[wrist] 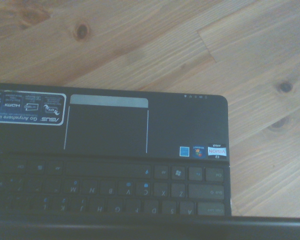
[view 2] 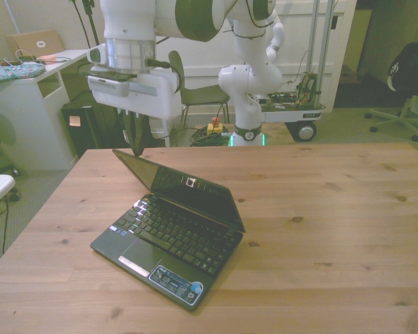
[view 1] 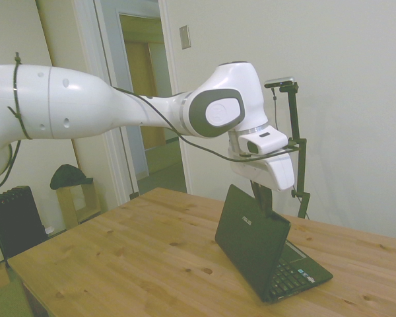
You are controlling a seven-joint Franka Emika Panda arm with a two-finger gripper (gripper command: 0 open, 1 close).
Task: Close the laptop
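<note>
A: What did the side view show?

B: The laptop [view 1: 264, 247] stood open on the wooden table [view 1: 138, 257], toward the right part of it. Its glossy lid [view 1: 247, 234] leaned forward, over the keyboard. The gripper [view 1: 263, 195] hung just above the lid's top edge, maybe touching it. I could not tell if the fingers were spread or pressed together, because they looked like one dark shape.

A: And the front view?

B: There the laptop [view 2: 171, 233] lay in the front view's left half, with the keyboard [view 2: 171, 233] toward the camera. The gripper [view 2: 136, 142] was at the far left corner of the screen [view 2: 188, 191], behind the top edge. Again the fingers were too dark to judge.

A: The wrist view?

B: Only the palm rest, the touchpad [wrist: 106, 125] and some keys, with bare wood beside.

A: How would it handle?

B: I think it was light and stiff, so it could slide on the wood when pushed. The lid was glossy and probably slippery. Pushing on the top edge, near the middle, forward and down seemed best to me, and gently, since the hinge and screen were fragile.
</note>
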